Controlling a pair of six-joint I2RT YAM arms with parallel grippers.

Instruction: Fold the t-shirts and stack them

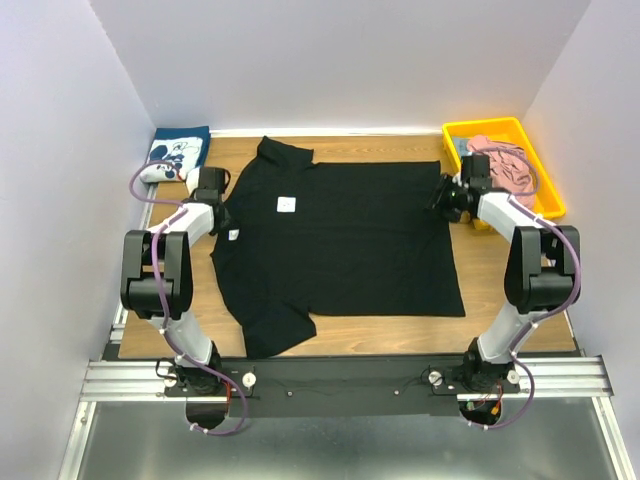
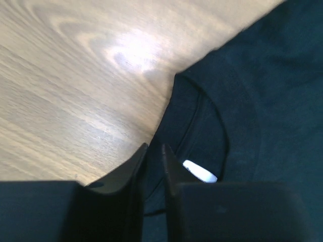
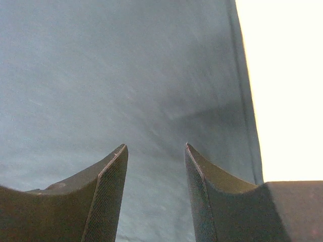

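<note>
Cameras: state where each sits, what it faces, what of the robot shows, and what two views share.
Top external: above, behind the arms, looking down at the black t-shirt; both arms show.
Left wrist: on the left arm, facing down at the collar; left tool shows.
Right wrist: on the right arm, facing down at the hem; right tool shows.
Both wrist views show that t-shirt.

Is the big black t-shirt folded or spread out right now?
Spread out. The black t-shirt lies flat on the table, both sleeves sticking out sideways, and no fold shows anywhere on it.
</note>
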